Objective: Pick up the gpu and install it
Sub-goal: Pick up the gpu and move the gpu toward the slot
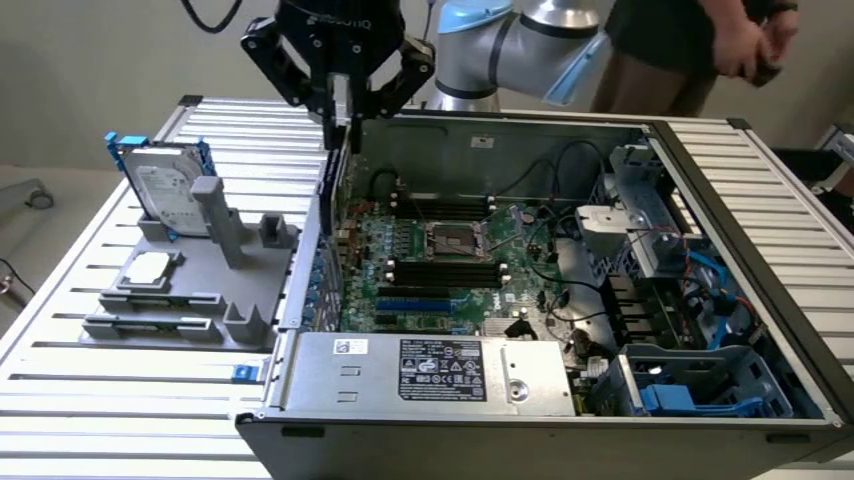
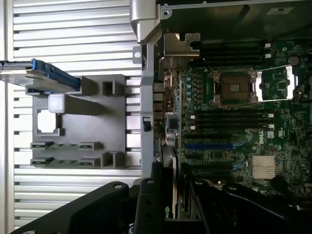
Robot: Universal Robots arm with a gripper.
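the gripper [image 1: 344, 95] hangs over the edge of the open computer case [image 1: 641, 125]. its fingers [image 2: 146, 200] are mostly closed and pinch the gpu [image 2: 168, 195] between them. the card stands on its edge and points down from the fingers toward the motherboard [image 1: 441, 240]. it is in the air, not yet in any slot.

what can go wrong, i think: the card hangs very near the case wall [image 1: 318, 260], which is just beside the fingers on the outer side. if the card goes down a little crooked, its corner or metal end may catch on the rim of this wall. the card is thin and glossy, so a knock could turn it between the fingers. then its contacts would not meet the blue slot [image 2: 207, 145], which lies on the board below the fingers, toward the inner side.

for room: on the inner side of the fingers the board is low and open, with the processor socket [image 2: 234, 87] farther on. on the outer side, beyond the wall, the grey holder [image 1: 187, 300] with the hard drive [image 1: 167, 190] stands well apart. the power supply [image 1: 427, 365] closes the board at one end, away from the fingers.
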